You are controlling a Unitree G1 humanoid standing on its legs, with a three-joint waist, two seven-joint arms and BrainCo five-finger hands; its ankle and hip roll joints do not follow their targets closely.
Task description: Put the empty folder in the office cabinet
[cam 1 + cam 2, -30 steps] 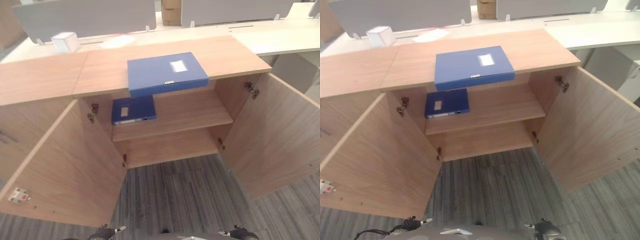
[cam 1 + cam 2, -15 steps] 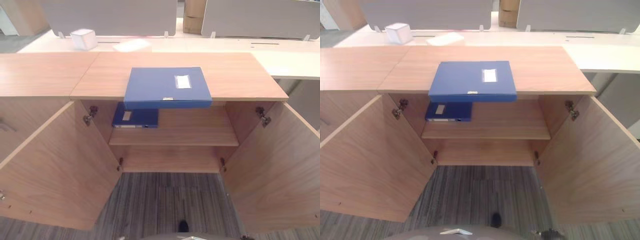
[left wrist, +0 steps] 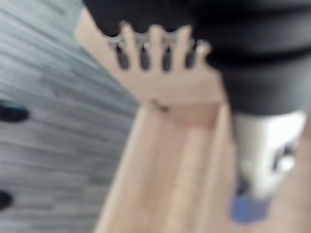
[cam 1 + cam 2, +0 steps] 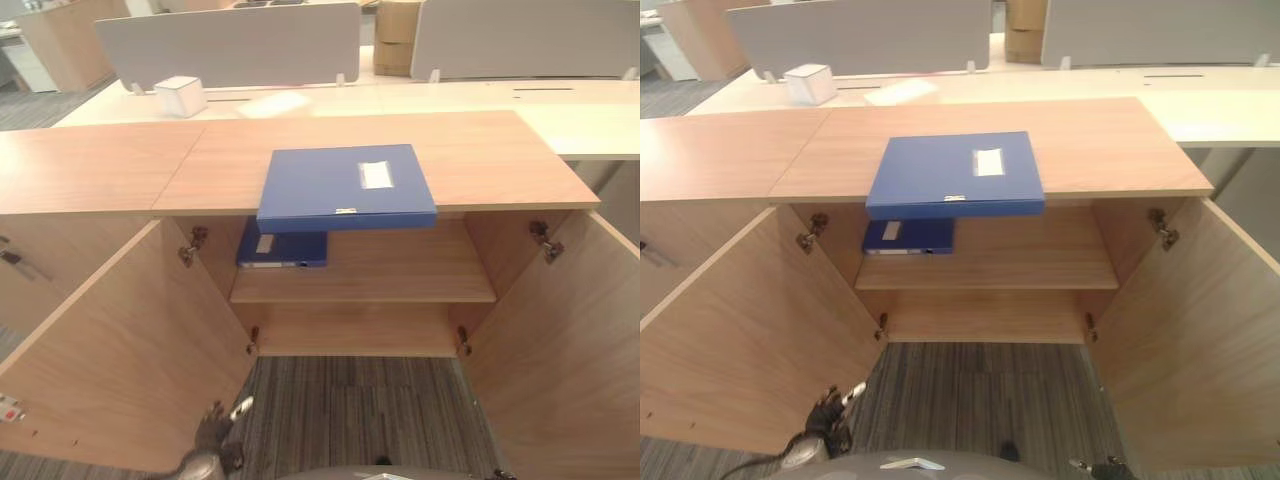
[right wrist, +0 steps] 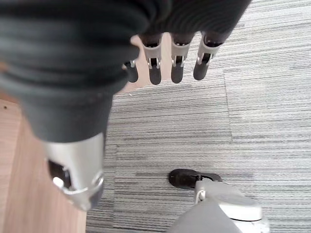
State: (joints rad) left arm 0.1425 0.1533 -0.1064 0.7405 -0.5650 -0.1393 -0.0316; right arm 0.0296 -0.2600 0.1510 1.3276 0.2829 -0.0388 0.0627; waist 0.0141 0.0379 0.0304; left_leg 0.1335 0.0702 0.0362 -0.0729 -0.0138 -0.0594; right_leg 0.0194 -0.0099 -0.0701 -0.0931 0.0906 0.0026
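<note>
A large blue folder (image 4: 345,187) lies flat on the wooden cabinet top (image 4: 480,150), its front edge overhanging the open compartment. A second, smaller-looking blue folder (image 4: 283,248) lies at the left of the upper shelf (image 4: 400,275) inside. My left hand (image 4: 213,432) is low at the lower left, in front of the open left door, well below and apart from both folders; its fingers (image 3: 155,48) are straight and hold nothing. My right hand (image 5: 177,60) hangs over the carpet with straight fingers, empty.
Both cabinet doors stand wide open, the left door (image 4: 120,350) and the right door (image 4: 560,350). A lower shelf (image 4: 355,330) is bare. Behind the cabinet runs a pale desk with a white box (image 4: 181,95), a paper (image 4: 272,103) and grey screens (image 4: 230,45).
The camera has swung and tipped up, so the cabinet now appears square-on. My left hand has come up into view at the lower left. The folders have not moved.
</note>
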